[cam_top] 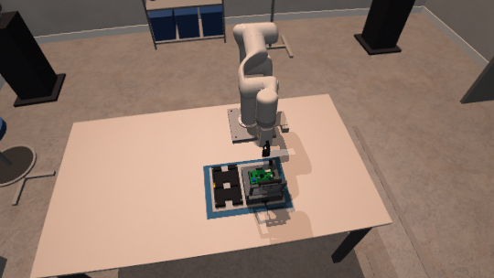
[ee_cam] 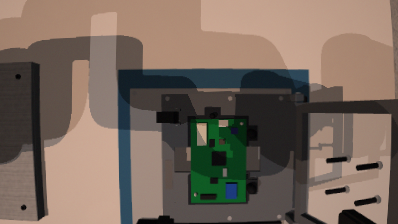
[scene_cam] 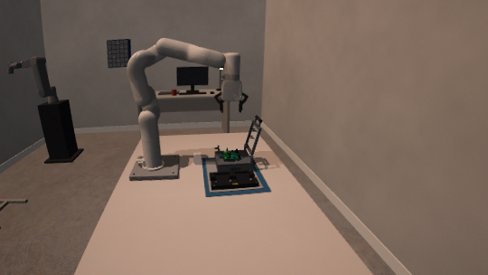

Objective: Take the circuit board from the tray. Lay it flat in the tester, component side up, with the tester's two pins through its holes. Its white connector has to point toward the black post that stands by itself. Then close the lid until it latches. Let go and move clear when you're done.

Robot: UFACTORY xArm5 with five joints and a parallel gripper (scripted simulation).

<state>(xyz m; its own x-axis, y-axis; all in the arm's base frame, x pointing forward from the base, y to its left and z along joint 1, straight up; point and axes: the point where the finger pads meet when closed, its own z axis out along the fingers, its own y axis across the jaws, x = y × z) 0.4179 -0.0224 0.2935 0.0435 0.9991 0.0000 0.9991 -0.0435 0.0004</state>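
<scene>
The green circuit board lies flat, component side up, in the tester. In the wrist view its white connectors are at the upper end, by a single black post; two more posts stand along the right side. Light dots show at two opposite board corners; whether the pins pass through is too small to tell. The lid stands open. The black tray holds no board. My gripper is open and empty, high above the tester.
A blue-bordered mat lies under tray and tester. A tall black piece rises at the tester's edge opposite the lid. The arm's base plate is on the robot's side of the table.
</scene>
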